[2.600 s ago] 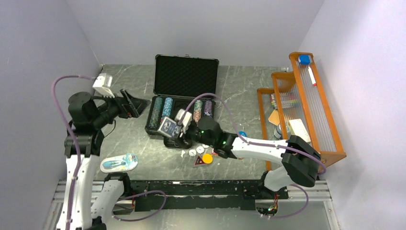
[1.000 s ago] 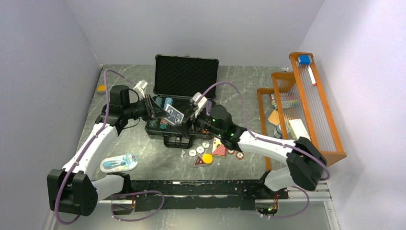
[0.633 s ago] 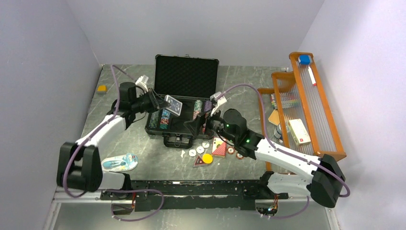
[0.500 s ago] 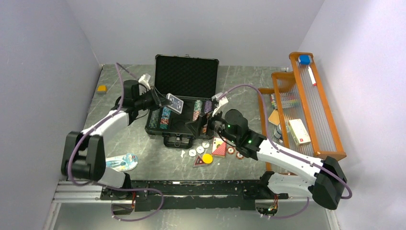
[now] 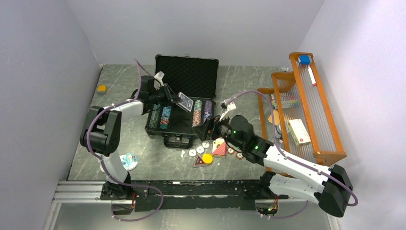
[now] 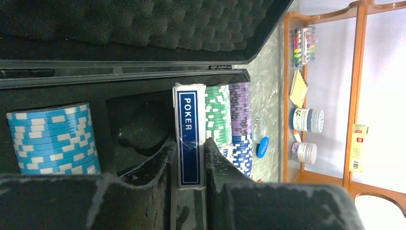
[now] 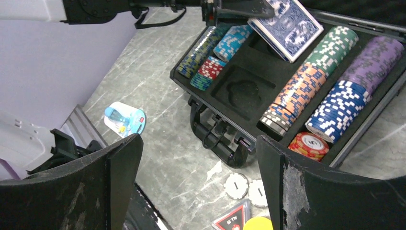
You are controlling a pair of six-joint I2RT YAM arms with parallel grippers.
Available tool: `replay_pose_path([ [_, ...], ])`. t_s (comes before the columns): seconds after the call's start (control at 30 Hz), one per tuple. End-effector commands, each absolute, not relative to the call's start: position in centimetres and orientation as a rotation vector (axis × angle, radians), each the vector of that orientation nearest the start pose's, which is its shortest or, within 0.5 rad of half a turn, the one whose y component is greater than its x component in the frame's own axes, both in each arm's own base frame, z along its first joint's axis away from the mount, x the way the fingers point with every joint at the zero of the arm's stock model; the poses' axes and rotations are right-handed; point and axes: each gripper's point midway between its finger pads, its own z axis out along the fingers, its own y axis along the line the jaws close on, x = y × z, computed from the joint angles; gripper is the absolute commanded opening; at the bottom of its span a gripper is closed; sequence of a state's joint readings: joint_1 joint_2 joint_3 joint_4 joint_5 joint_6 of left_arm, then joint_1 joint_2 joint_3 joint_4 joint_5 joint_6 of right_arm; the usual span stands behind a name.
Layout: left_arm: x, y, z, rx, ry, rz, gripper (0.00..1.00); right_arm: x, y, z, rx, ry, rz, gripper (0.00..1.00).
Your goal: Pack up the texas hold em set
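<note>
Since earlier, left pincer (image 6: 189, 148) swung its clamped blue deck (image 6: 188, 120) over the briefcase (image 6: 119, 79); square it to the recess (image 6: 139, 129) beside. Right pincer (image 7: 198, 143) gapes.

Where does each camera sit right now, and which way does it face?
Top external: above and behind the bases, looking down on the table; left arm and right arm show, case mid-table.
Left wrist: on the left arm, looking along the left gripper into the case; both fingers show, shut on the deck.
Right wrist: on the right arm, looking down at the case's front; the right gripper, open, frames the view.
Shared: all three show the deck and the chips.
</note>
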State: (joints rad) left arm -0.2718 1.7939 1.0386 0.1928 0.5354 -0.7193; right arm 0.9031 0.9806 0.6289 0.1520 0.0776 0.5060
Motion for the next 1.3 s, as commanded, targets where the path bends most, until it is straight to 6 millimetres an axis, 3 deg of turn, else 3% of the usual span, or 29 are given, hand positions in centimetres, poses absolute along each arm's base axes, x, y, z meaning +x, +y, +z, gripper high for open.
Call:
replay_pose_path([
  [0.0,42.7,-23.5,10.8,-0.180,2.219,-1.097,0.11,22.6,28.1,21.9,-0.239,1.829,0.915,0.92],
  [0.23,41.4,-21.9,8.7,-0.399,2.318,-1.012,0.10,22.8,27.9,21.5,-0.223,1.838,0.899,0.92],
  [0.47,40.4,-21.1,8.3,-0.444,2.267,-0.989,0.10,23.4,26.9,21.3,-0.168,1.835,0.851,0.92],
  [0.53,40.6,-21.6,8.1,-0.377,2.278,-1.001,0.15,23.4,26.8,21.2,-0.161,1.831,0.851,0.92],
  [0.7,41.4,-22.4,8.0,-0.259,2.313,-0.948,0.41,23.4,26.8,20.8,-0.164,1.842,0.844,0.92],
  [0.8,42.2,-21.4,8.7,-0.246,2.319,-0.825,0.59,23.5,26.7,20.6,-0.162,1.848,0.830,0.92],
  [0.97,42.6,-19.2,8.6,-0.273,2.371,-0.623,0.70,23.8,26.4,20.2,-0.157,1.852,0.800,0.92],
  [1.1,42.4,-18.9,8.4,-0.273,2.380,-0.600,0.67,24.0,26.1,19.5,-0.161,1.864,0.763,0.93],
  [1.27,42.1,-19.7,7.4,-0.247,2.412,-0.641,0.46,24.1,25.9,18.8,-0.162,1.878,0.746,0.93],
])
